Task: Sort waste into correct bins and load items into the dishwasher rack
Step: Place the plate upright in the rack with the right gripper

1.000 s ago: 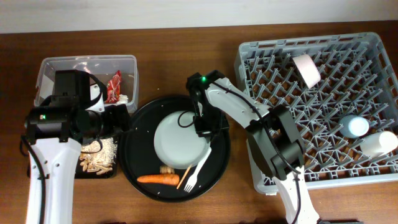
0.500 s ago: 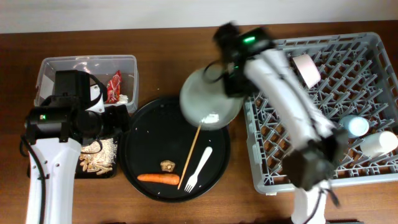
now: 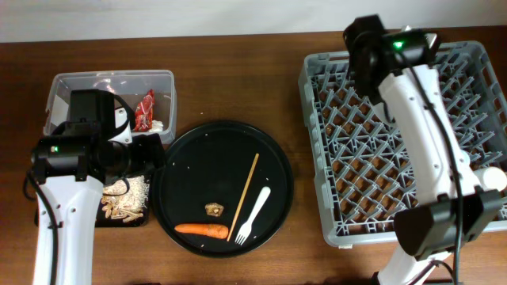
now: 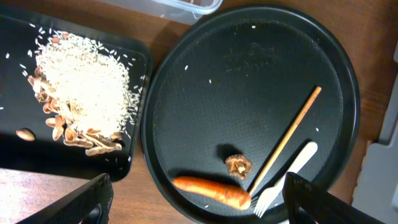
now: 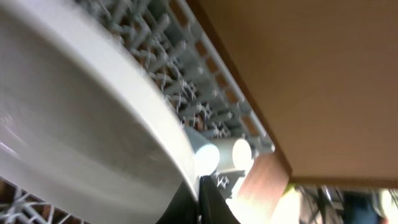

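Note:
My right gripper is shut on the rim of the white plate, which it holds tilted over the grey dishwasher rack. In the overhead view the right arm covers the plate and the rack's back left. My left gripper is open and empty above the round black tray. On that tray lie the orange carrot, a small brown lump, the wooden chopstick and the white fork. The red wrapper is in the clear tub. Rice lies on the shallow black tray.
A white cup lies at the rack's right edge. It shows next to a blue cup in the right wrist view. The bowl is hidden under the right arm. Wooden table surrounds everything.
My right gripper lifted the plate off the round tray and carried it right and back over the rack. The chopstick and brown lump are now uncovered. The left arm has not moved.

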Motion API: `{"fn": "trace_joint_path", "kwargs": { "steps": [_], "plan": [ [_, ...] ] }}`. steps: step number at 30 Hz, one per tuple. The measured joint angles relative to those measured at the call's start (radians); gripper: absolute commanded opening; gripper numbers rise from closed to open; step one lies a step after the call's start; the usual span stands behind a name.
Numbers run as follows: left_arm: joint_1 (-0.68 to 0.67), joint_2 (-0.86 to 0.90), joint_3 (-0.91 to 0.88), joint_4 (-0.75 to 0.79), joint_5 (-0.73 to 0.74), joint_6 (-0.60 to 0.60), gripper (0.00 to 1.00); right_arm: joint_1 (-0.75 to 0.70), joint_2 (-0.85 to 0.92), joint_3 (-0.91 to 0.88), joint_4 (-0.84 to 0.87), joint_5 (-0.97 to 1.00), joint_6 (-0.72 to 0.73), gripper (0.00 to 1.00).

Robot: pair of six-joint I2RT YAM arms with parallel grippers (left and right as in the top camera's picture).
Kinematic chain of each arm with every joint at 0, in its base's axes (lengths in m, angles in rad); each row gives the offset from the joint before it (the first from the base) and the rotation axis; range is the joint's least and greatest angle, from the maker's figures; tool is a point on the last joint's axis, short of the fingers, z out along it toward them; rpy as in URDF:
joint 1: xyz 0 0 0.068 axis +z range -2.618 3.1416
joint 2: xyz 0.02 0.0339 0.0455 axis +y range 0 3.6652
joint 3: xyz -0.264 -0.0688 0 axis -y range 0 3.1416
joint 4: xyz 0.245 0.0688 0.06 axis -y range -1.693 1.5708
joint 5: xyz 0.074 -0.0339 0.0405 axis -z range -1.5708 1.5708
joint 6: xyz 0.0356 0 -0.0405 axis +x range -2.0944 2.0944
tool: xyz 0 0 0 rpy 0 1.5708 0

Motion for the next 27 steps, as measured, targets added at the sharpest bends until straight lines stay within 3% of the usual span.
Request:
{"fn": "trace_joint_path", "kwargs": {
  "steps": [5,10,11,12,13,14,20,24,27],
  "plan": [
    [0.000,0.000,-0.001,0.000,-0.002,0.000,0.87,0.008,0.008,-0.202,0.125,-0.023,0.050,0.04],
    [0.000,0.000,-0.001,-0.001,-0.003,0.000,0.87,0.060,0.009,-0.227,0.167,-0.087,0.062,0.07],
    [0.000,0.000,-0.001,0.000,-0.003,0.000,0.87,0.080,0.009,-0.227,0.172,-0.105,0.065,0.30],
    [0.000,0.000,-0.001,0.000,-0.003,0.000,0.87,0.105,0.009,-0.227,0.174,-0.123,0.068,0.42],
    [0.000,0.000,-0.001,0.000,-0.003,0.000,0.87,0.127,0.009,-0.226,0.174,-0.136,0.072,0.74],
    [0.000,0.000,-0.001,-0.001,-0.003,0.000,0.87,0.151,0.009,-0.226,0.170,-0.154,0.072,0.99],
    [0.000,0.000,-0.001,-0.001,-0.003,0.000,0.87,0.277,0.008,-0.226,0.062,-0.187,0.075,0.99],
    [0.000,0.000,-0.001,-0.001,-0.003,0.000,0.87,0.255,-0.038,-0.226,0.054,-0.194,0.076,0.99],
    [0.000,0.000,-0.001,0.000,-0.003,0.000,0.87,0.182,-0.180,-0.224,0.072,-0.198,0.076,0.98]
  ]
}}
